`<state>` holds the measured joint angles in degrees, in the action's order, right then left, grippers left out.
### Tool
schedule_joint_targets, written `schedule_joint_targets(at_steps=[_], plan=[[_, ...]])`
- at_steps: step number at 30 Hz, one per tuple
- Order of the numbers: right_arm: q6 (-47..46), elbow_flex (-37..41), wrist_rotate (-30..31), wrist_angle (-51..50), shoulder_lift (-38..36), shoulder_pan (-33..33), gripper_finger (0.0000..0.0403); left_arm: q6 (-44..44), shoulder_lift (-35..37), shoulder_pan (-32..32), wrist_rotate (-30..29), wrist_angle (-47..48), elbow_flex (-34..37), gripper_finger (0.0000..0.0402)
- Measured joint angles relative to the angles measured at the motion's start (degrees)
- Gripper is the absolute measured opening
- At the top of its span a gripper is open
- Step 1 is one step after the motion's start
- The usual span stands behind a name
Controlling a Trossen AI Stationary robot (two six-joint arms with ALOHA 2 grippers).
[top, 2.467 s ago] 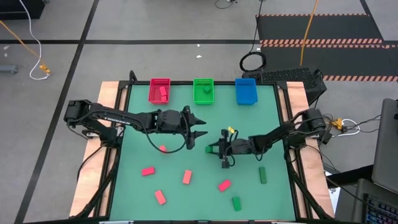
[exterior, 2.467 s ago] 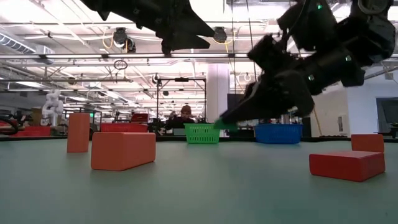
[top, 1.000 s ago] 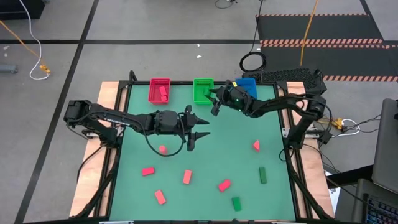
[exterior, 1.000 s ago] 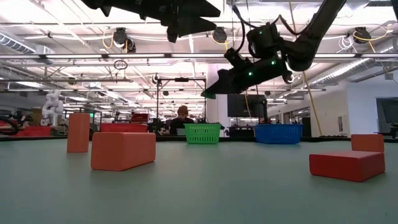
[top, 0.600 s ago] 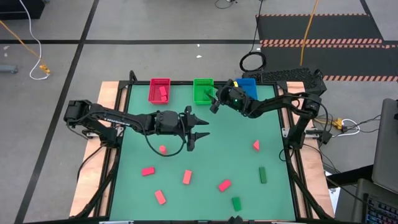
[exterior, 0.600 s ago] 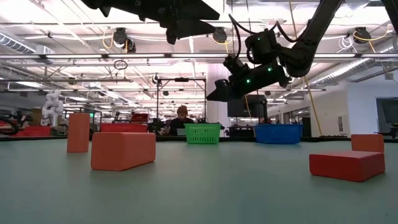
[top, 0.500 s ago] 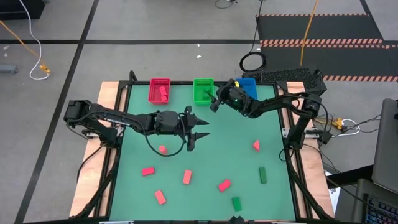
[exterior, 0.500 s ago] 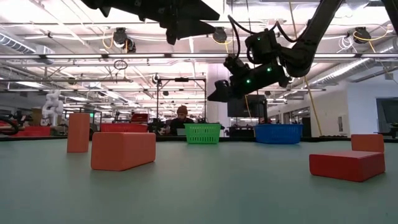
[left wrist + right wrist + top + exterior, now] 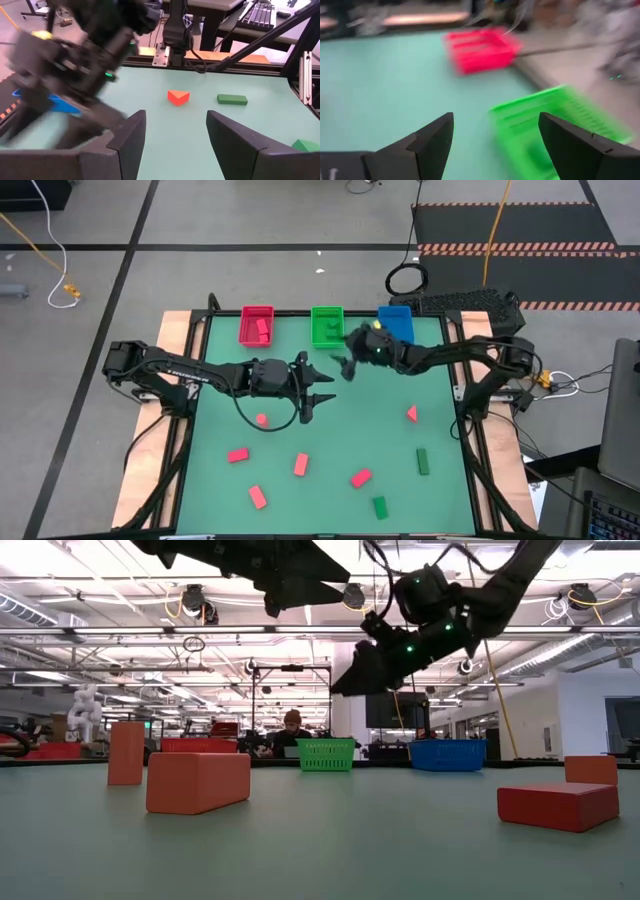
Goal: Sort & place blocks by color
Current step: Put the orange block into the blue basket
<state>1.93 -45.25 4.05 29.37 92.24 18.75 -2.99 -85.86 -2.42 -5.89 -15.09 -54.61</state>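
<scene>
Red blocks point(image 9: 237, 454) and green blocks point(image 9: 422, 461) lie scattered on the green table's near half. A red wedge block point(image 9: 411, 413) lies toward the right. The red bin point(image 9: 257, 325) and green bin point(image 9: 327, 326) at the far edge each hold blocks of their own colour. The blue bin point(image 9: 396, 325) stands beside them. My right gripper point(image 9: 343, 366) hangs open and holds nothing, just on the near side of the green bin point(image 9: 555, 125). My left gripper point(image 9: 325, 388) hovers open over the table's middle, nothing between its fingers point(image 9: 132, 135).
In the low view a big red block point(image 9: 198, 781) and another point(image 9: 557, 805) lie close to the camera. Both arms hang high above the mat. Bare mat lies between the bins and the scattered blocks. My right arm point(image 9: 75, 60) passes on the far side of my left gripper.
My right gripper has drawn back from over the green bin toward the table's near edge and tipped up toward level. Its fingers stand wider apart than a second ago. My left arm has kept still.
</scene>
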Motion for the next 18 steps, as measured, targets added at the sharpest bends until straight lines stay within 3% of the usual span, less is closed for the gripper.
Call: schedule_joint_targets(at_steps=[7, 18], plan=[[-6.9, 0.0, -1.3, -24.0, -3.5, -7.4, 0.0269, -0.2, 0.0, 0.0, 0.0, 0.0, 0.0, 0.0212], [-31.7, 0.0, -0.9, -56.7, -10.7, -18.1, 0.0265, -0.3, 0.0, -0.5, 0.0, 0.9, 0.0, 0.0212]])
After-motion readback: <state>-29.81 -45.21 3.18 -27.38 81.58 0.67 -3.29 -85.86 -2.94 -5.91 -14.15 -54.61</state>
